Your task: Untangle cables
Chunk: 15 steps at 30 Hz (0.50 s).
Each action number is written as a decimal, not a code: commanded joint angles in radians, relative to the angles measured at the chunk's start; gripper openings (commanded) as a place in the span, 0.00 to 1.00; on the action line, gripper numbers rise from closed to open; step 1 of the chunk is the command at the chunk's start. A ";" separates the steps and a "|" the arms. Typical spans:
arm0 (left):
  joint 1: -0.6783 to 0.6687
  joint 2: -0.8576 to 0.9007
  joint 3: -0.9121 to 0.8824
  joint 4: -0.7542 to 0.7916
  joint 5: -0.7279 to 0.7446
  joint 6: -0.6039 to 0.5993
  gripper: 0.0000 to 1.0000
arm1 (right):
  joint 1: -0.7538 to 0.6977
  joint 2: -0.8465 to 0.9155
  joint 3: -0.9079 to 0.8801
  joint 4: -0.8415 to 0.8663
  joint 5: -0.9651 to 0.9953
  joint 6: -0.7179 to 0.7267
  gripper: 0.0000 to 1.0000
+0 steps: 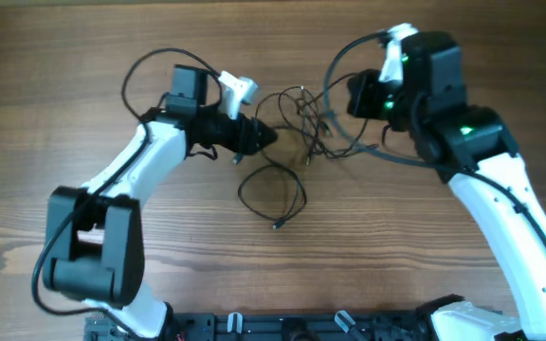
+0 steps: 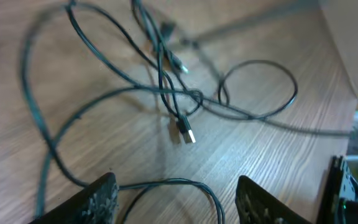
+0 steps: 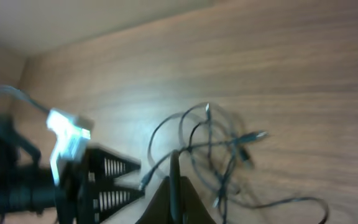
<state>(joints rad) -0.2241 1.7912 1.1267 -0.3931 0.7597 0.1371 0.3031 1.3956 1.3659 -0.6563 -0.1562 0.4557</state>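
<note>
Lying on the desk (image 1: 83, 57) between both arms, the cables (image 1: 307, 114) form a loose tangle. Only the left wrist view shows a metallic plug (image 2: 188, 135) sharply, with the left tool (image 2: 176, 193) partly open. The right tool (image 3: 174, 180) is pressed closed; blur hides whether it pinches a strand.

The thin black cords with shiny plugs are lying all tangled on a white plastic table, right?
Not quite. The thin black cords with shiny plugs are lying all tangled, but on a brown wooden table, not a white plastic one. The overhead view shows the wood grain clearly.
</note>
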 commanded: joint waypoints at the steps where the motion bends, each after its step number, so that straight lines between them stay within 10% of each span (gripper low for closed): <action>1: -0.058 0.035 0.005 -0.003 0.036 0.019 0.62 | -0.065 -0.033 0.140 -0.003 0.031 -0.028 0.04; 15: -0.262 0.038 0.005 0.222 0.091 -0.018 0.64 | -0.117 -0.034 0.296 -0.235 0.030 -0.097 0.04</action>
<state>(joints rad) -0.4686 1.8210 1.1252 -0.1726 0.8379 0.1390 0.1905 1.3647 1.6463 -0.8974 -0.1364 0.3786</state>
